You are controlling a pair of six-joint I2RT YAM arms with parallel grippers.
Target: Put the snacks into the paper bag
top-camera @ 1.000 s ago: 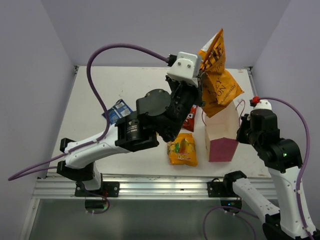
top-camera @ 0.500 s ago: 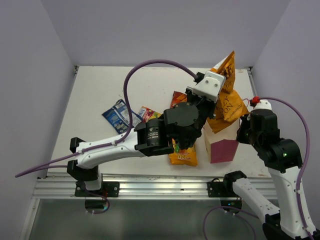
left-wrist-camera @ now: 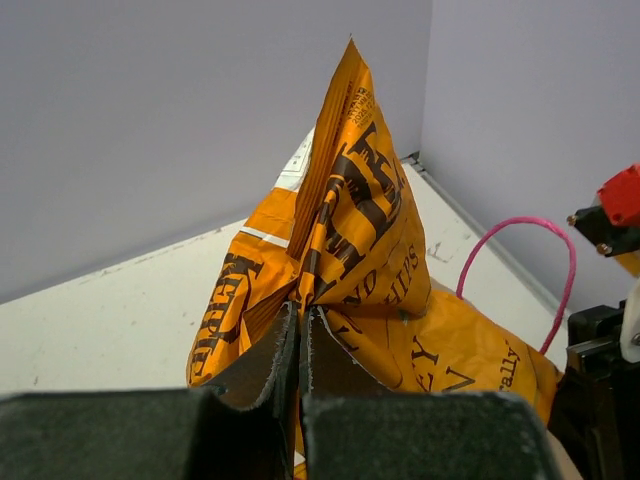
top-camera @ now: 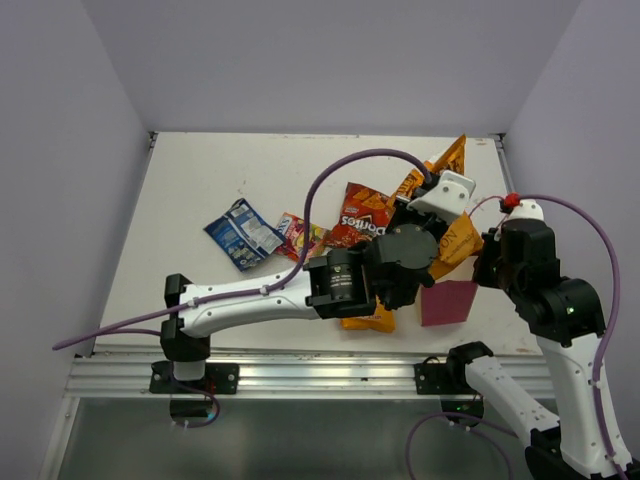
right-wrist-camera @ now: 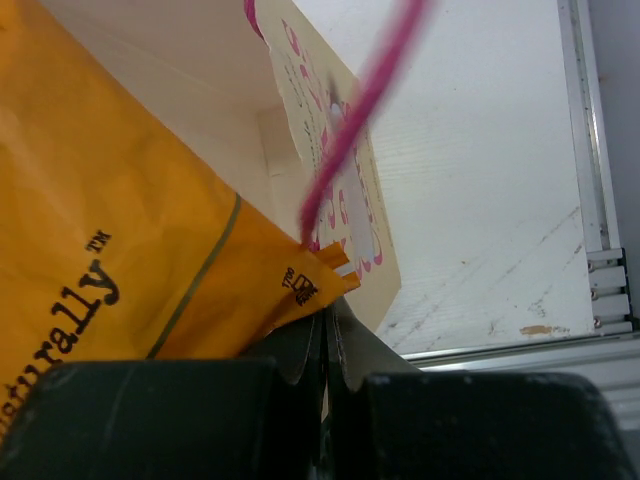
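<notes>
Jamming looks likeliest; left gripper (left-wrist-camera: 302,330), clamped on the Honey bag (left-wrist-camera: 360,230) by its crimped top, holds it above the mouth of the paper bag (top-camera: 447,302) at 4 o'clock on the table (top-camera: 300,170); right gripper (right-wrist-camera: 328,322) pinches the bag's rim, perhaps the packet's corner too; pushing down could crumple or tip it.

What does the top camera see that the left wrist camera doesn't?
Only the top view shows the red Doritos bag, the blue-white packet, the candy packet and the paper bag with its magenta base. Only the left wrist view shows the left hand pinching crinkled foil up close. Both show the big orange snack bag.
</notes>
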